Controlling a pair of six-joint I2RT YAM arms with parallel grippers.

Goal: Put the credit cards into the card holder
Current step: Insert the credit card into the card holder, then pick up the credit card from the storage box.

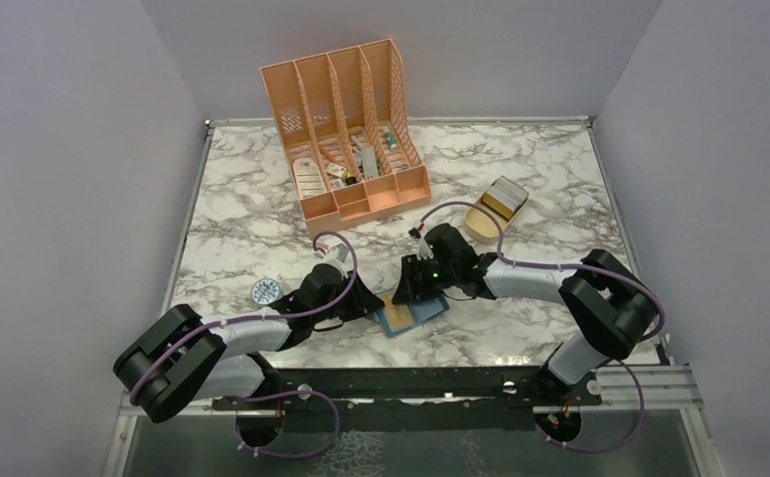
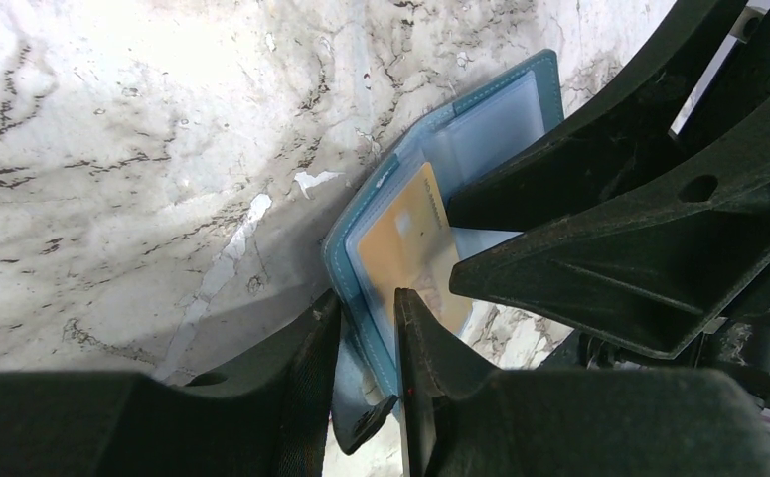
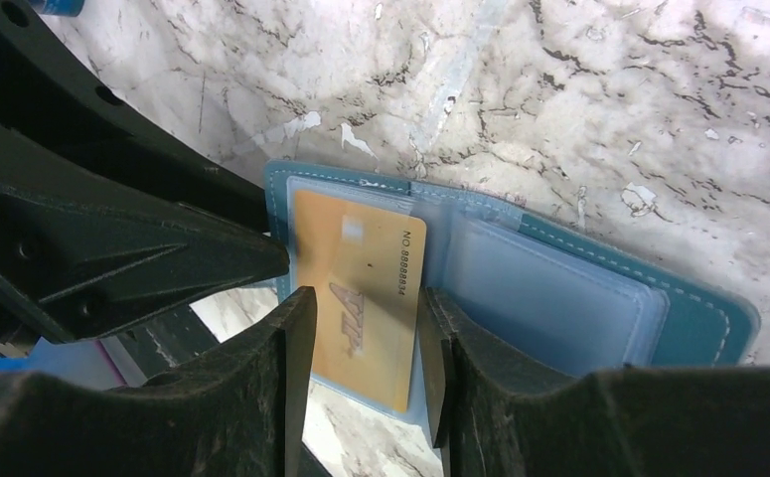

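One credit card [image 3: 361,248], straddled across its width by the right tool [image 3: 365,295], lies on the open card holder [image 3: 559,288] at the worktop's [image 1: 261,219] near edge, evidently for pocketing; the left tool [image 2: 367,296], narrow, straddles its cover, clamping unconfirmed.

Teal-blue card holder [image 3: 700,320], gold credit card [image 3: 361,288], grey-veined white marble table [image 1: 559,179], peach organizer [image 1: 371,204]
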